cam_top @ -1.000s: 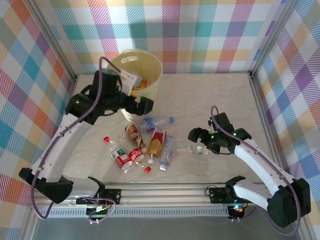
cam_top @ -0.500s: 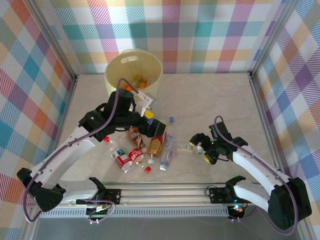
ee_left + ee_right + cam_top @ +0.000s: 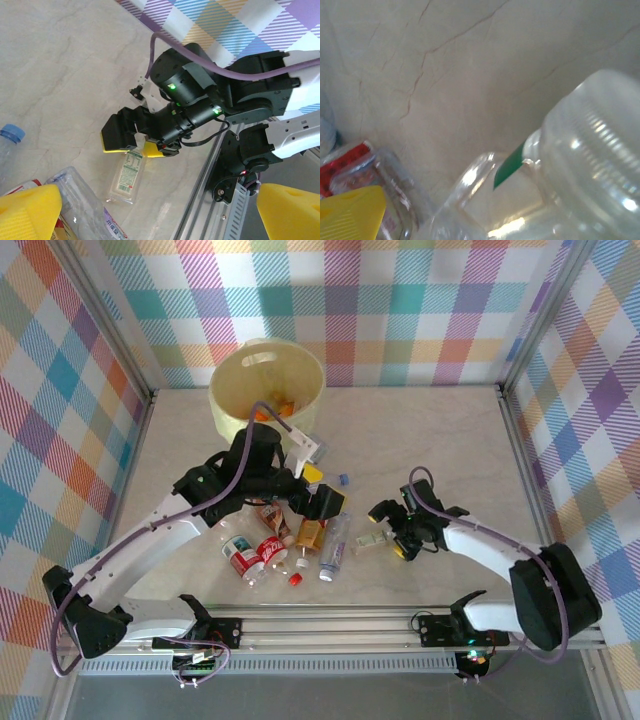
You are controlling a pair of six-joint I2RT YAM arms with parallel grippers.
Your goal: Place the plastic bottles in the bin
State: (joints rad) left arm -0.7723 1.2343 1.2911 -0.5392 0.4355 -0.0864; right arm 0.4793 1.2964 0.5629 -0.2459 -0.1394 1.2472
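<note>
My left pincer [image 3: 324, 490] hangs released, its yellow pads [image 3: 29, 207] spread wide with nothing between them, above the far edge of the heap of plastic bottles [image 3: 290, 535] lying on the marble-patterned table [image 3: 450, 440]. That heap sits near the middle of the table, toward my left side. It includes a brown-labelled bottle [image 3: 268, 510], an orange-and-red one [image 3: 312, 530], two red-labelled ones [image 3: 255, 555] and a clear one with a blue label [image 3: 335, 548], packed close and touching. A blue-capped bottle [image 3: 10, 136] pokes in at the edge of my left wrist view. Two red caps [image 3: 212, 520] sit on the red-labelled bottles. The bin [image 3: 228, 375] stands at the far edge of the table, just left of centre, well apart from the heap, and something orange shows inside it. My right pincer [image 3: 392, 532] is low on the table, to the right of the heap. Its yellow pads sit on either side of one end of the green-labelled bottle [image 3: 127, 175], which lies flat on its side, just apart from the others. I cannot tell whether those pads are pressing on the bottle or merely flanking it. In my right wrist view that clear bottle [image 3: 570, 165] looms very close and blurred, with a strip of its green label showing.
</note>
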